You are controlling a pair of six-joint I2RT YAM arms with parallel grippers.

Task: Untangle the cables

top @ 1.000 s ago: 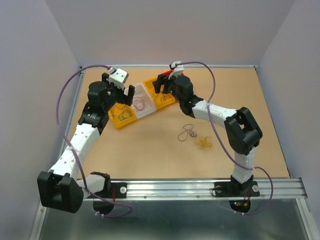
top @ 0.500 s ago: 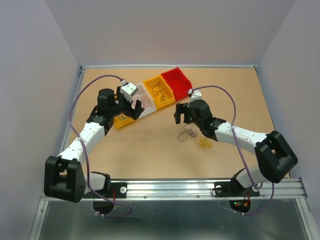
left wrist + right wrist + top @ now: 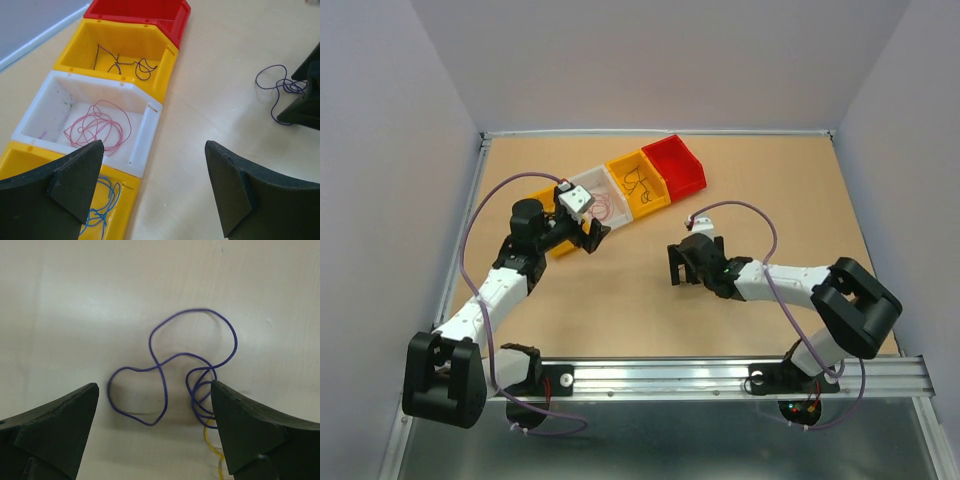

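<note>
Shows the right gripper [image 3: 155, 440] with two dark fingers [image 3: 55, 425] spread wide, clasping nothing, hanging low over the bare table [image 3: 75, 300]. Frames between them the loose remainder of the cables: a hair-thin purple wire [image 3: 162, 382] lying flat in two open loops, one crossing and a tight little coil of turns close to the right finger, with the tip of a yellow wire [image 3: 212, 447] poking out beneath that coil and seemingly touching it. Cannot tell hooked together from merely overlapping. Shows the left gripper [image 3: 152, 195] likewise spread wide and empty, well apart from that clump, poised beside a row of bins: a near yellow bin [image 3: 20, 152] holding a blue wire [image 3: 105, 200], a white bin [image 3: 145, 130] holding a pink wire [image 3: 100, 127], a second yellow bin [image 3: 167, 65] holding a dark wire [image 3: 125, 65], then a red bin [image 3: 150, 12], apparently empty from overhead. Reads these wires as nearly weightless, limp yet springy, likely to keep their curl, to drag a neighbour along and to slip out of a blunt pinch. Suggests taking the purple wire on an open loop, away from the coil and the yellow tip, closing right down at table level on so flat a strand, then lifting slowly to check for the yellow one trailing behind.
</note>
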